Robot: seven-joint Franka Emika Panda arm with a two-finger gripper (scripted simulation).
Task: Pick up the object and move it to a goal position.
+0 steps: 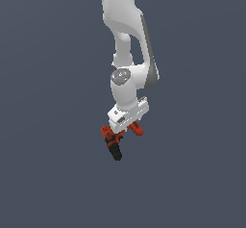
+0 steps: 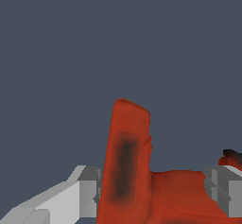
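Currently the gripper [image 1: 126,127] is open around part of the drill [image 1: 113,143], which lies on its side; an off-centre grip could let it pivot or slip in transit.

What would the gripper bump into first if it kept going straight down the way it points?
The drill: it already sits between the gripper fingers. Beyond it the pictures show only plain grey background, though depth there is unclear.
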